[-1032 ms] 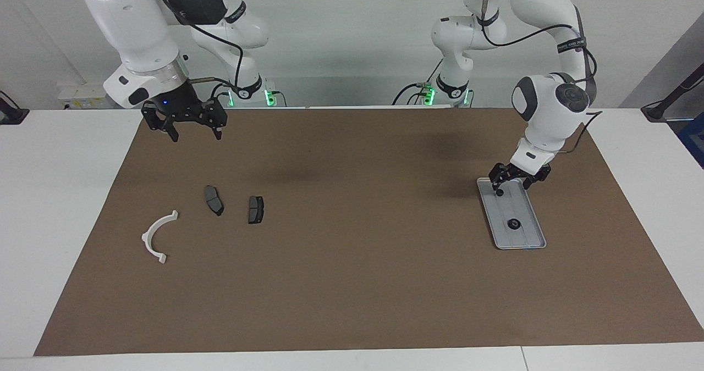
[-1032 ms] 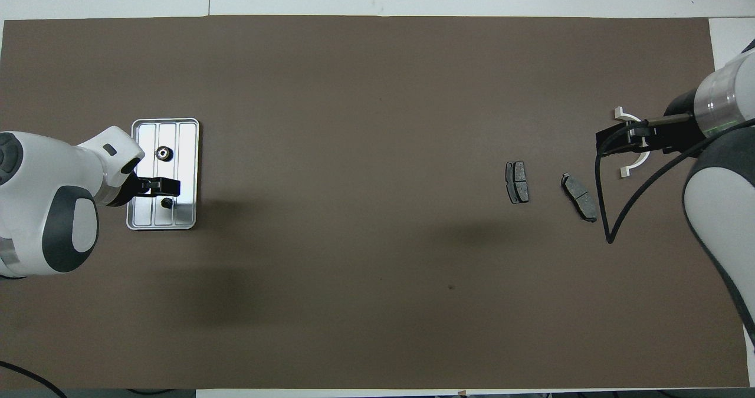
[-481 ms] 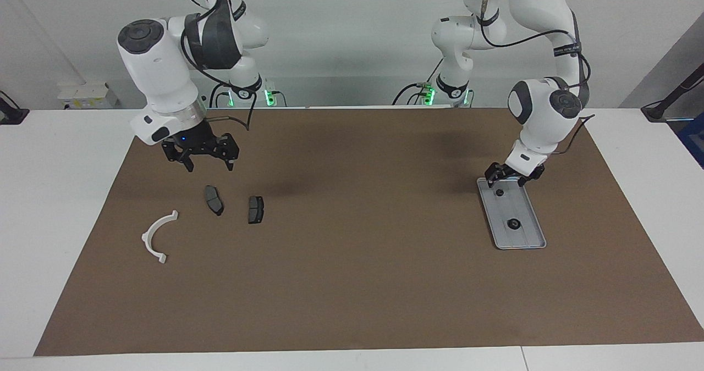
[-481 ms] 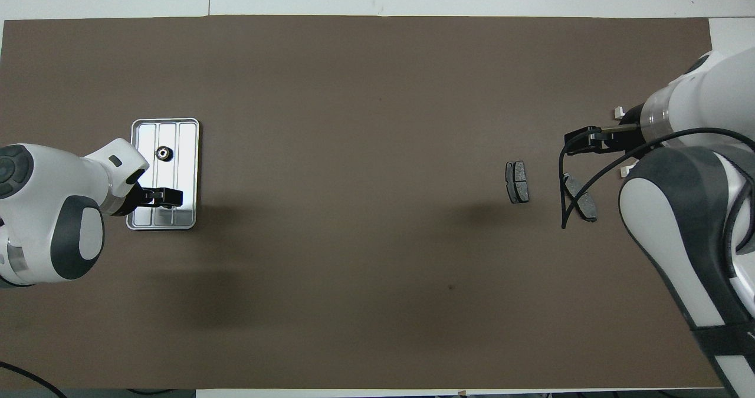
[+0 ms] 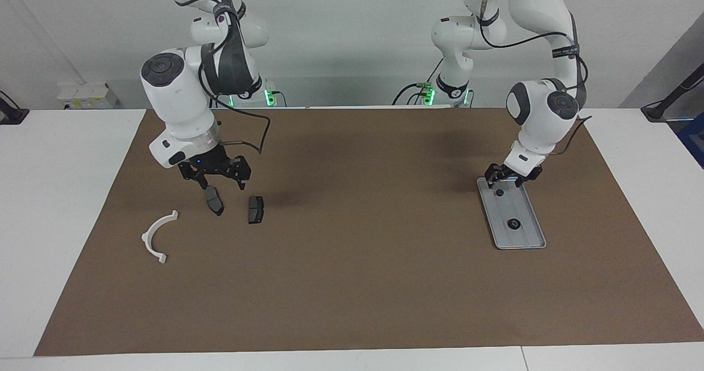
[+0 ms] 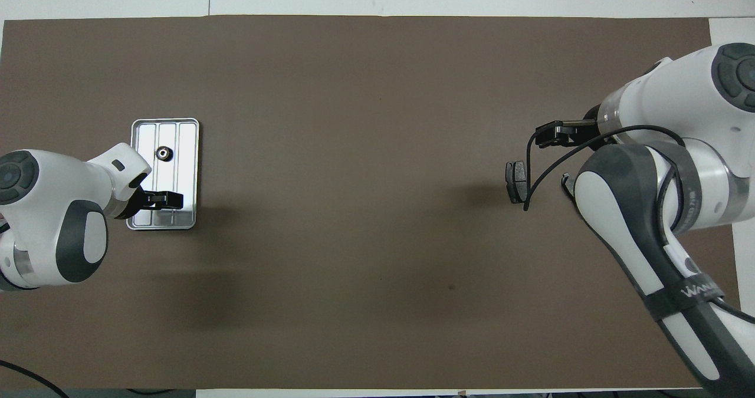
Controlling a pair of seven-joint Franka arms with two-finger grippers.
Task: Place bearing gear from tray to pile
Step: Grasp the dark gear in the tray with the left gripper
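Down from the mat's corner at the robots' edge has come the right arm [image 5: 176, 96], and its hand [image 5: 221, 186] now hangs over the pile; the left hand [image 5: 509, 181] has slid a little toward the tray's end nearer the robots.

A white desk [image 5: 66, 195] carries a brown mat [image 5: 357, 261] that covers most of it. The right hand's fingers stand apart with nothing between them, well above one pad. From overhead this arm hides the bracket and most of that pad. The left arm [image 5: 542, 112] reaches down to the tray, and its hand sits low over the tray's end nearer the robots. That hand is spread.

The tray [image 5: 531, 233] lies near the left arm's end of the desk, its long axis running from the robots' edge toward the edge away from them.

At the right arm's end lies the pile. The white bracket [image 5: 147, 234] is nearest that end, its open side facing the pads. Next to it is the slanted pad [image 5: 214, 203] under the hand, then the second pad [image 5: 256, 210], lengthwise like the tray.

In the tray, the toothed gear [image 5: 514, 224] lies flat, hole upward, in the half farther from the robots. A smaller round part [image 5: 499, 192] lies at the nearer end, right under the left hand.
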